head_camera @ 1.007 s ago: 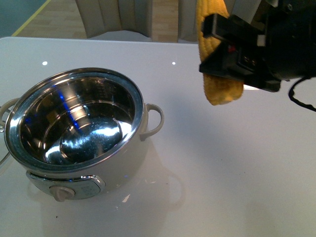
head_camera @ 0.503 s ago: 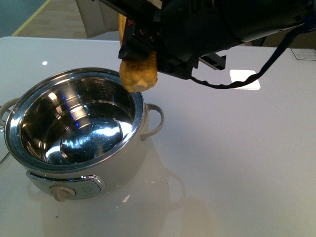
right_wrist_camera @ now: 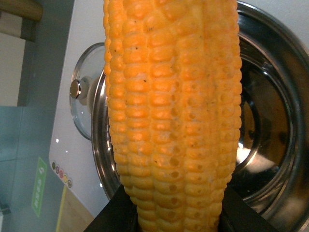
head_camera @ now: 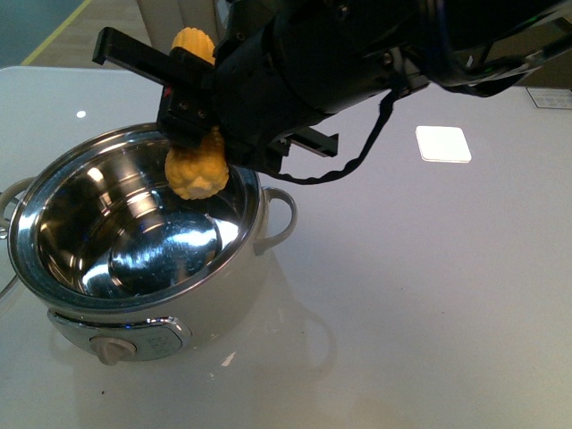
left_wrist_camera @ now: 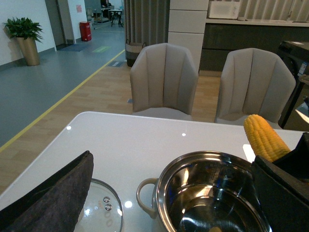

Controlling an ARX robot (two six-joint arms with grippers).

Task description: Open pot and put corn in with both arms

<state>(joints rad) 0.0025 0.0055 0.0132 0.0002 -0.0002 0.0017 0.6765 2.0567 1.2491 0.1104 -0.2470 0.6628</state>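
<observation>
Though glossy, white table [head_camera: 429, 295] under pot [head_camera: 134, 241] — grey chairs [left_wrist_camera: 164, 79] (wooden floor [left_wrist_camera: 104, 92]).

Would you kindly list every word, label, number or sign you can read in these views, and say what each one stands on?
No text can be read in any view.
Pot, front panel by the dial: nothing legible.
Green floor sign in the right wrist view: too blurred to read.
White card: no print visible.
</observation>
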